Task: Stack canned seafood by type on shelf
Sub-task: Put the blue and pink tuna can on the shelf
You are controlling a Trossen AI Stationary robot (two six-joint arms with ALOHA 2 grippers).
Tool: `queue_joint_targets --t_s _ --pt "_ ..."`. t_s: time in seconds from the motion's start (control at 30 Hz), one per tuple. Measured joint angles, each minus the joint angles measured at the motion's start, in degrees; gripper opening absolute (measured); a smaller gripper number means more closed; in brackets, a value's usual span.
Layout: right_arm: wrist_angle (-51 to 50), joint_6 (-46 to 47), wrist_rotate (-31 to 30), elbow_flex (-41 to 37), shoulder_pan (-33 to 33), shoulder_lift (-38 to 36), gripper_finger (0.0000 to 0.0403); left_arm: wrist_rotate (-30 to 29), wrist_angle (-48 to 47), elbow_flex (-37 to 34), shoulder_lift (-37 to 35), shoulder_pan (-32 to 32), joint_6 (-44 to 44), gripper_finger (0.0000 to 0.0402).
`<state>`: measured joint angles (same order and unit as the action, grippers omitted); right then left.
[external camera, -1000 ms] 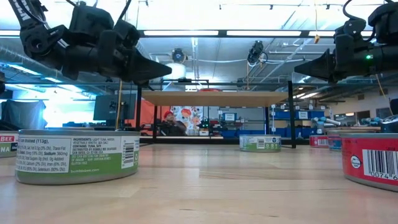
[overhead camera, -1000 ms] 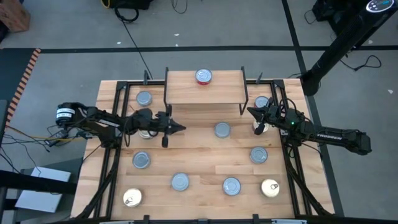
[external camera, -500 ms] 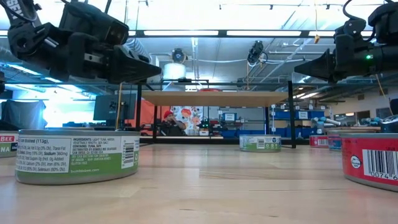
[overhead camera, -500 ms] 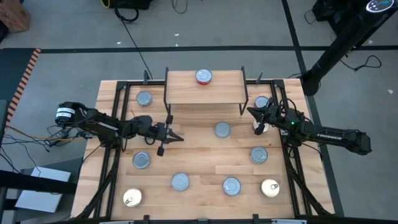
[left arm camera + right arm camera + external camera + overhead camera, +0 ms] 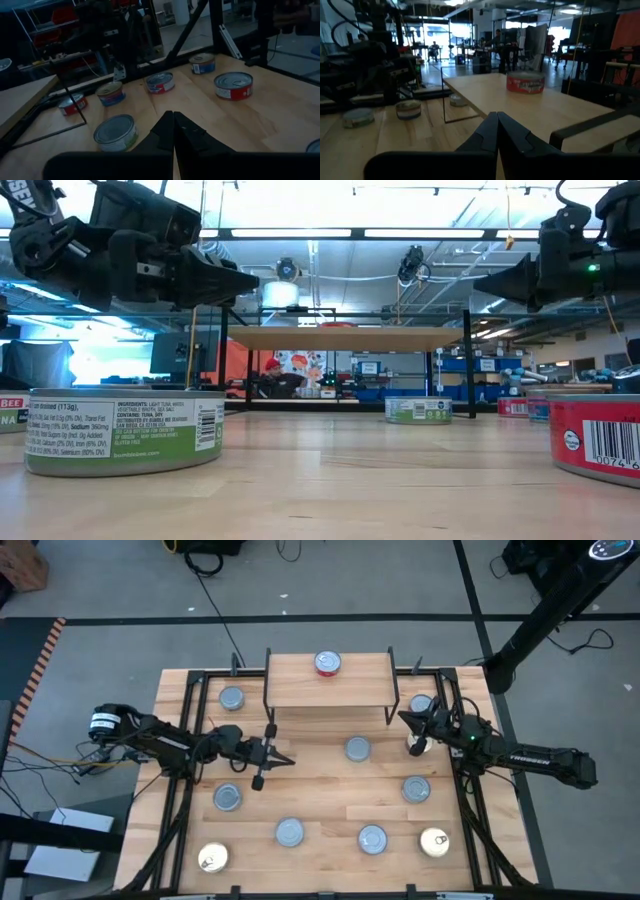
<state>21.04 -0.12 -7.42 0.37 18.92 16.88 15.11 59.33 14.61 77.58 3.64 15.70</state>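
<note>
Above the table, left gripper (image 5: 287,759) pressed shut, empty, aimed across toward a silver tin (image 5: 358,748); shelf (image 5: 328,692) just beyond, one red tin (image 5: 327,662) on top. Right gripper (image 5: 404,719) likewise shut, empty, beside shelf's end. Risk: descending with jaws unopened, likely knocking a tin aside.

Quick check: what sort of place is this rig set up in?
Probably a robotics lab or workshop: long ceiling strip lights, blue storage racks beyond the slatted wooden table, and black cables across the grey floor.
</note>
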Motion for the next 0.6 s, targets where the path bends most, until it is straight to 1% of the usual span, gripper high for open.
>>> queue_joint_targets --t_s 0.13,0.23,0.3,0.43,0.6 --pt "1.59 3.14 0.21 0.02 0.0 0.0 0.0019 -0.02 0.1 0.0 0.0 0.0 -0.88 0.0007" --pt "1.19 5.49 4.42 0.28 -0.39 0.03 0.0014 -0.02 0.6 0.0 0.0 0.0 -0.94 0.0007" --pt "1.19 6.5 5.2 0.36 -1.4 0.7 0.0007 -0.02 1.01 0.0 0.0 0.0 -0.96 0.0007" --pt "0.98 7.64 4.42 0.37 -4.57 3.04 0.0005 -0.22 1.35 0.0 0.0 0.0 -0.96 0.0007" --pt "-1.06 10.46 0.9 0.52 -9.1 6.91 0.0003 -2.47 1.28 0.0 0.0 0.0 -0.99 0.0007"
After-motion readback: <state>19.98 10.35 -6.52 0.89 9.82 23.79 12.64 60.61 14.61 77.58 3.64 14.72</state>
